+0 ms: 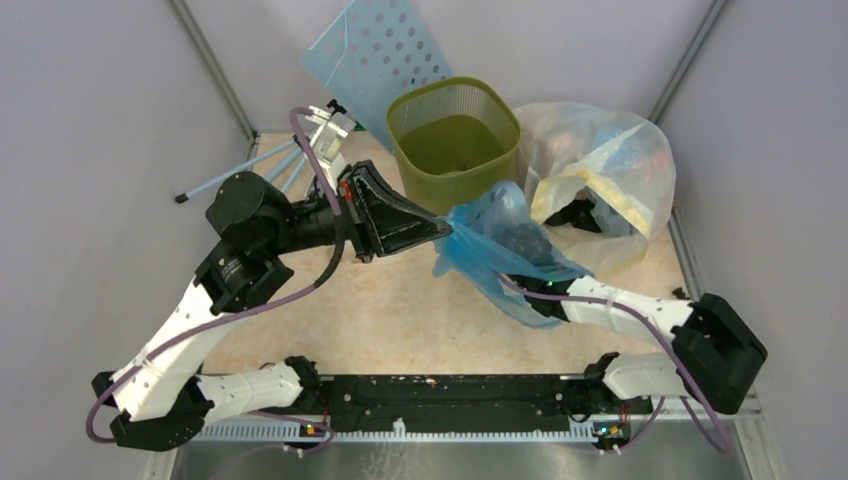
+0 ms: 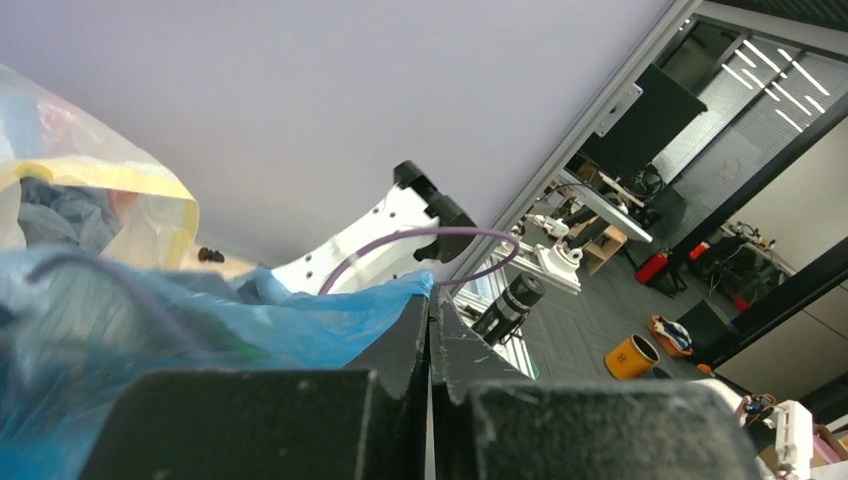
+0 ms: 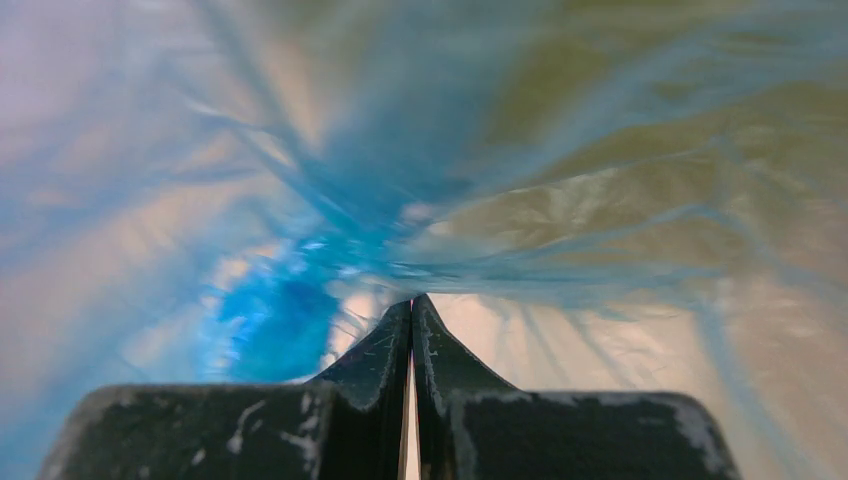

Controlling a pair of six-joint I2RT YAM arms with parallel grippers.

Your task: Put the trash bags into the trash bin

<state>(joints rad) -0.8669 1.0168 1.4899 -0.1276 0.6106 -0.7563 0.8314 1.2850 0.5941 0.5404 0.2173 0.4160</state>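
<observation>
1. Now, in the top view, the thin, crinkly, translucent light-blue plastic trash bag (image 1: 490, 235) hangs at centre frame above the beige table (image 1: 380, 310), stretched between both arms.
2. The left gripper (image 1: 447, 228) reaches in from the left. Its jaws are pressed together and pinch the bag's upper-left edge. The left wrist view shows that blue corner (image 2: 150, 310) caught right at the gripper's tips (image 2: 432, 300).
3. The right gripper (image 1: 525, 290) comes from the lower right and is mostly hidden under the film. In its wrist view the jaws (image 3: 412, 300) are closed, with blue plastic (image 3: 330, 200) bunched at their tip, so it appears to be pushed inside the bag, not gripping it.
4. The bag's long axis runs from upper left down to lower right, from one gripper to the other.
5. The olive-green mesh-sided plastic trash bin (image 1: 415, 165) stands upright just above and left of the bag, its mouth open. The bag's top edge lies against the bin's near right corner, or just beside it; I cannot tell which.
6. The left arm is nearer the bin, so the carry likely goes up and leftward over the rim.
7. A large clear yellowish stuffed bag (image 1: 600, 160) sits just right of the bin, close to that path.
</observation>
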